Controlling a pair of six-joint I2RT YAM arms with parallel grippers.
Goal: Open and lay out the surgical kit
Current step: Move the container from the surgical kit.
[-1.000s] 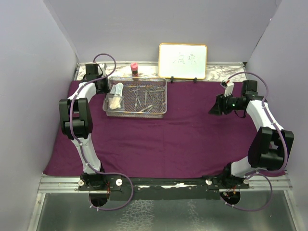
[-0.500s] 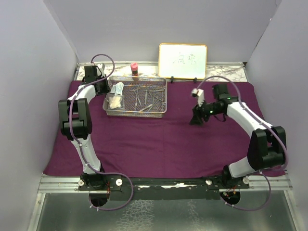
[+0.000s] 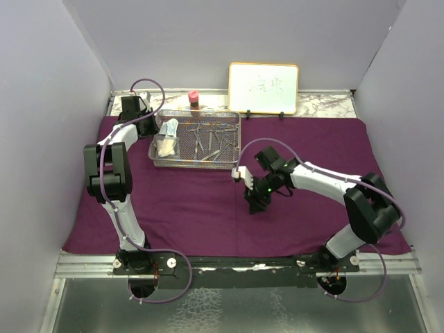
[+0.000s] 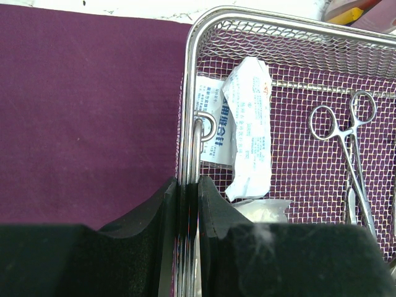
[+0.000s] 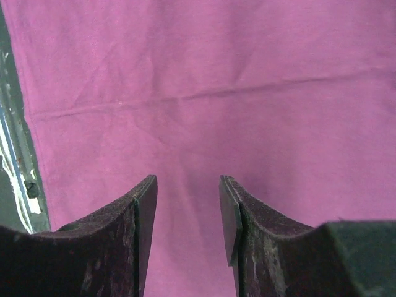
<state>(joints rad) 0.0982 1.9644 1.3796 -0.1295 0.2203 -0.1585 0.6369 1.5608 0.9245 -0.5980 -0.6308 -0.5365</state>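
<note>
The cloth wrap (image 3: 208,208) is matt purple woven fabric, faintly creased. The wire-mesh tray (image 4: 187,74), upper left in the overhead view, is bright polished steel, as are the forceps (image 4: 346,139) in it. The packets (image 4: 250,124) look like crinkled white paper with a slight sheen. The left hand (image 4: 187,185) and right hand (image 5: 187,198) have matt black, grainy pads. The whiteboard (image 3: 263,87) has a glossy face and a pale wood-like frame.

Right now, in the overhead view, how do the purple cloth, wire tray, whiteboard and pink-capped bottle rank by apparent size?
1. purple cloth, by far.
2. wire-mesh tray.
3. whiteboard, only slightly smaller-looking than the tray; it stands upright farther back, so that pair is unsure.
4. pink-capped bottle.
</note>
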